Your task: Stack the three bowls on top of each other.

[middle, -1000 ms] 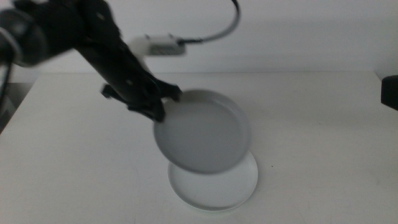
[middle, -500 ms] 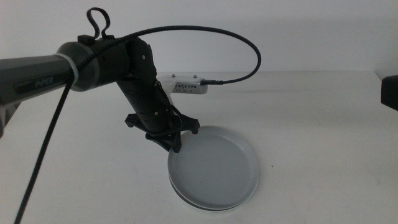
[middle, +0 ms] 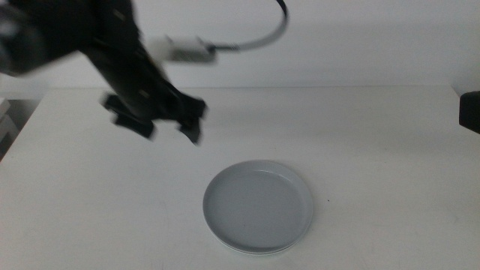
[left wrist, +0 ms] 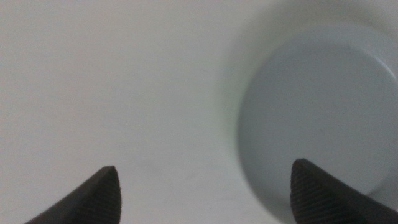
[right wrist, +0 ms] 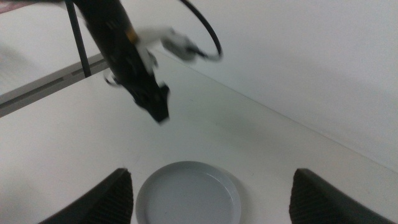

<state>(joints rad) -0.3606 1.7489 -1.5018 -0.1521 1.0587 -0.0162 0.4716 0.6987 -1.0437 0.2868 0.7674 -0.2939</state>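
Black and blurred, the left gripper [middle: 166, 127] hung above the white table [middle: 390, 172], left of centre and towards the far side, with its two dark jaws spread wide and nothing between them. In the left wrist view the same jaws stood far apart over bare tabletop, one of them overlapping the rim of the pale grey-blue bowl [left wrist: 323, 118] below. The left arm [middle: 82, 37] reached in from the far left corner, a pale camera module [middle: 184, 49] fixed at its wrist and a dark cable [middle: 266, 36] curving off from it. To the right of the gripper and nearer to me, well apart from it, the pale grey-blue bowl [middle: 259, 204] sat upright on top of a stack close to the table's near edge. Beneath its near rim a thin sliver of the white bowl [middle: 247, 251] peeked out, the two nested closely together. I could not make out whether a third dish lay under them, and no mint green bowl was visible to me. The right gripper [right wrist: 211, 186] was held high over the right side, also with its jaws set wide and empty, looking down on the stack [right wrist: 186, 194] and across at the left gripper [right wrist: 152, 99]. A dark block [middle: 469, 111] showed at the right edge of the middle view.
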